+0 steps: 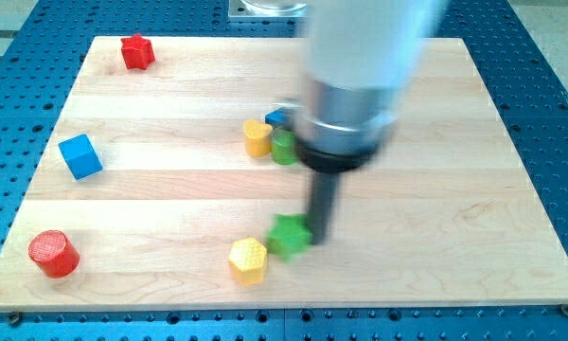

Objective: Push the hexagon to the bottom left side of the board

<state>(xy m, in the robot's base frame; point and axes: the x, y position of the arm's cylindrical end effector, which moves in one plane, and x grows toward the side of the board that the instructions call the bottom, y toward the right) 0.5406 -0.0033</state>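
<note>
A yellow hexagon block [248,260] lies near the board's bottom edge, left of centre. A green star-like block [289,234] touches its upper right side. My tip [319,237] stands just right of the green block, touching or nearly touching it. The arm's wide blurred body hangs over the board's upper middle.
A red cylinder [54,253] sits at the bottom left. A blue cube [79,155] is at the left, a red star [136,51] at the top left. A yellow block [257,137], a green block [283,148] and a blue block [278,117] cluster mid-board, partly behind the arm.
</note>
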